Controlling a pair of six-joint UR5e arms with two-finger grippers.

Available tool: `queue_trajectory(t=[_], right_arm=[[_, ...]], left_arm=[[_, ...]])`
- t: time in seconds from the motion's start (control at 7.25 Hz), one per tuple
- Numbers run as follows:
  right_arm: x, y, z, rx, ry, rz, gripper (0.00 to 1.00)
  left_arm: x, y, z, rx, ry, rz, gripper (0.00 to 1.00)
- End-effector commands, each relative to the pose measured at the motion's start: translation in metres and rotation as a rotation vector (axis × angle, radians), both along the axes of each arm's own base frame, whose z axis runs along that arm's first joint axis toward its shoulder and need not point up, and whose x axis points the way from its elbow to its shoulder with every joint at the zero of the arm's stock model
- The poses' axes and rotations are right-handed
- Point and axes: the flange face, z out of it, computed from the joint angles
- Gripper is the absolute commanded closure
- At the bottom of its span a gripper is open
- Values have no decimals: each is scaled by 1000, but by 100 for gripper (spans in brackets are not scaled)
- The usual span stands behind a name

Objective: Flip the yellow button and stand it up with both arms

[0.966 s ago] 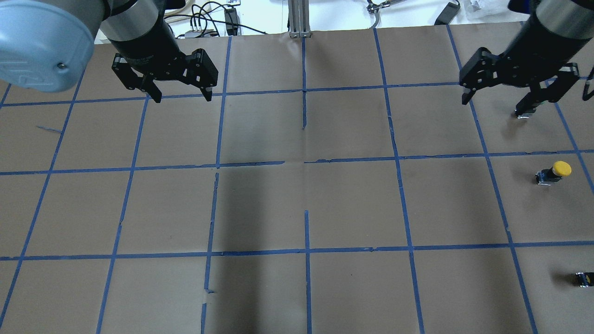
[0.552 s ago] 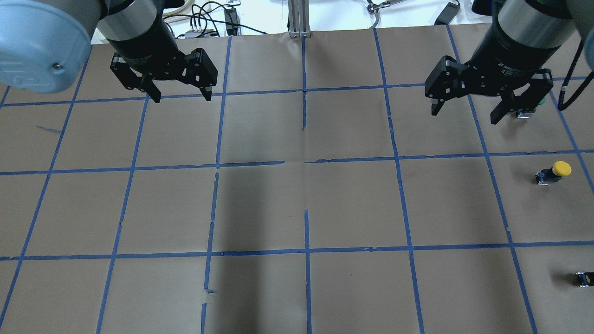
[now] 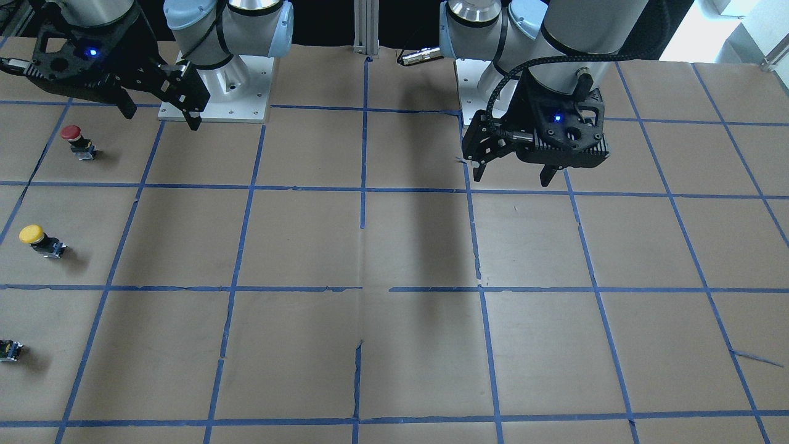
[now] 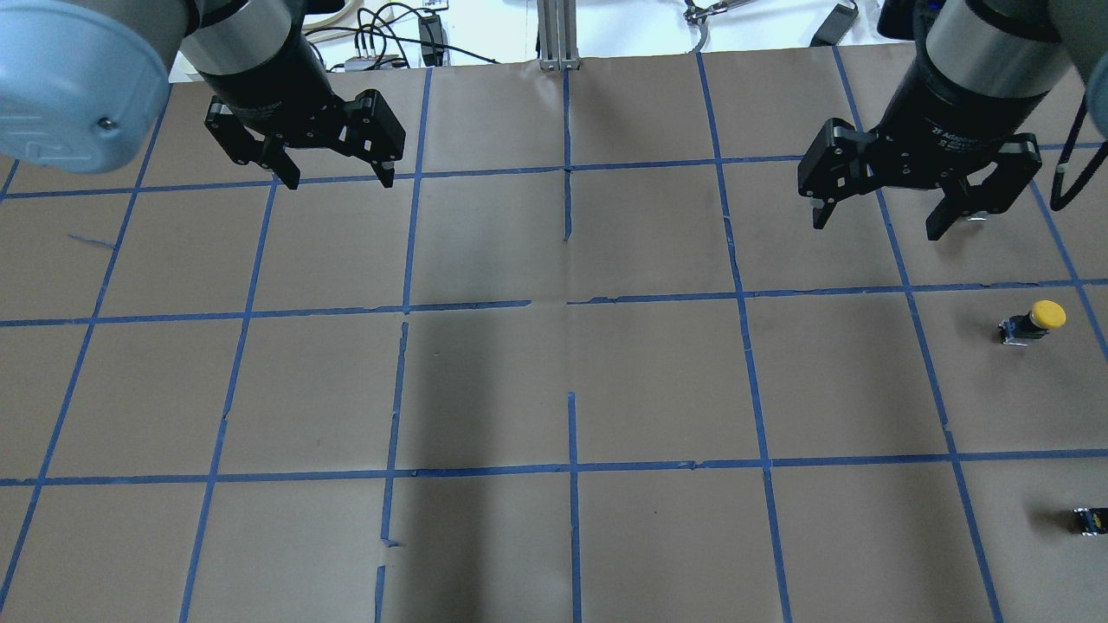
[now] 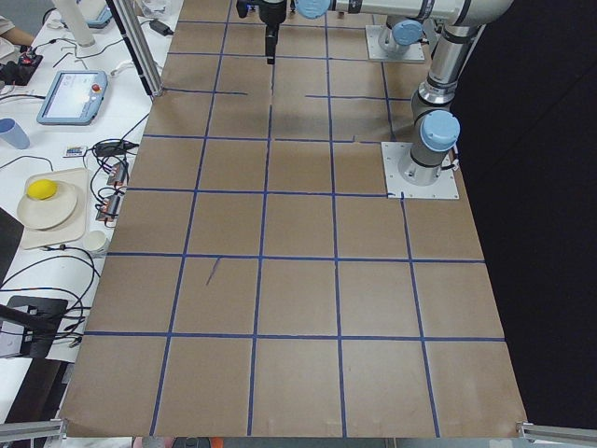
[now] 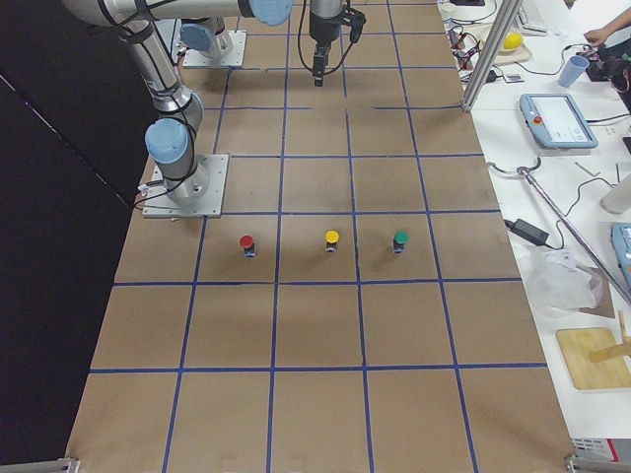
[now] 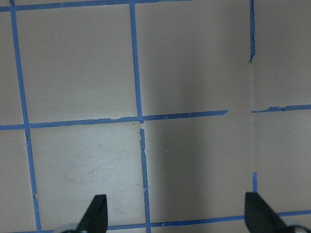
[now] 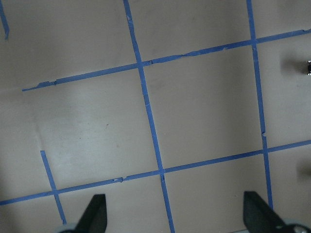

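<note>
The yellow button (image 4: 1034,322) sits at the table's far right, seemingly upright with its cap up; it also shows in the front view (image 3: 38,239) and the right-side view (image 6: 332,240). My right gripper (image 4: 876,227) is open and empty, hovering up and to the left of the button in the overhead view, well apart from it. In the front view the right gripper (image 3: 163,118) is at the top left. My left gripper (image 4: 339,182) is open and empty over the far left of the table, and shows in the front view (image 3: 513,179). The left wrist view does not show the yellow button; the right one shows just part of its dark base, at the right edge.
A red-capped button (image 3: 77,140) and a green-capped button (image 6: 400,239) flank the yellow one in a row. A small dark part (image 4: 1089,519) lies at the overhead view's right edge. Blue tape lines grid the brown table (image 4: 571,381). Cables lie beyond the far edge.
My right gripper has swung left in the overhead view, turned, and then moved slightly nearer the yellow button's row. The left gripper has barely moved. The buttons have not moved.
</note>
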Motion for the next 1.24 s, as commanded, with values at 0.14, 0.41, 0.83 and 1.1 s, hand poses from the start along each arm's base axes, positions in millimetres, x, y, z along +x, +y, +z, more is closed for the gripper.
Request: queue_trajectory(t=[0.14, 0.41, 0.83, 1.1], right_arm=[[8, -13, -5, 12, -30, 3, 0], [8, -14, -5, 12, -31, 4, 0], [8, -14, -5, 12, -25, 5, 0], [7, -14, -6, 11, -15, 5, 0]], left_arm=[[0, 1, -8, 21, -2, 0, 0], [-1, 16, -31, 59, -1, -3, 0], [2, 17, -28, 52, -4, 2, 0], [1, 19, -23, 62, -7, 2, 0]])
